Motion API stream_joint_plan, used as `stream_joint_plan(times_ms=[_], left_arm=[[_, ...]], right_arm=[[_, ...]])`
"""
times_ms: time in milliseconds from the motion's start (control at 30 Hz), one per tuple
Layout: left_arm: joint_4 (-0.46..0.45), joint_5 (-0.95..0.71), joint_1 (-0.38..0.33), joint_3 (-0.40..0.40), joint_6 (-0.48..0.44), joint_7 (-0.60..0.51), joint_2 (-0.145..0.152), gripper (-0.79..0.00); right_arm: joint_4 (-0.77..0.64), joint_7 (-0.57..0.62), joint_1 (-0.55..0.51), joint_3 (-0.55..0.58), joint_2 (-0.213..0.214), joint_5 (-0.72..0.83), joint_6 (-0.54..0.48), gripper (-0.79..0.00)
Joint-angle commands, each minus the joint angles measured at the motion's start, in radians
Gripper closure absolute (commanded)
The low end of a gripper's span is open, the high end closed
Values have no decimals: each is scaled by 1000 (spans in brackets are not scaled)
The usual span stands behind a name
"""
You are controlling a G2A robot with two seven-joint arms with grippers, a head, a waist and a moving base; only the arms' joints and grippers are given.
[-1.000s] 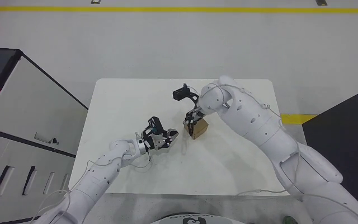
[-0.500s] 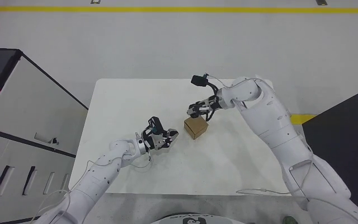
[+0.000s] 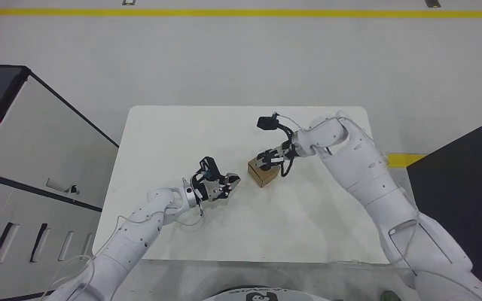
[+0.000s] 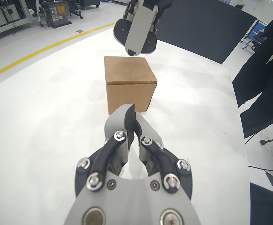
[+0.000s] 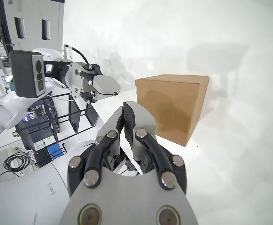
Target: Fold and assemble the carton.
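Item: carton [image 3: 263,172], brown cardboard cube, top flaps down, standing on white bench [image 3: 173,135]; L pincer [image 4: 131,108] closed, empty, just beside carton, not touching; R pincer [image 5: 127,106] closed, empty, at carton's top edge opposite L pincer, contact unclear; risk (est.): carton unheld, so a sideways nudge from R pincer could slide or tip it; top seam may spring open

An industrial robotics lab: yellow floor line [image 3: 241,13], wheeled equipment racks [image 4: 55,12], black partition screen [image 4: 202,32].
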Motion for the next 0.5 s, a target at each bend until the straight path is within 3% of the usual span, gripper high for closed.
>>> stream_joint_plan(times_ms=[0,467], left_arm=[[0,0,0,0,0,0,0,0],[0,0,0,0,0,0,0,0]], right_arm=[[4,-7,5,-17,-4,-15,2,0],[34,-23,45,-104,-29,-58,15,0]])
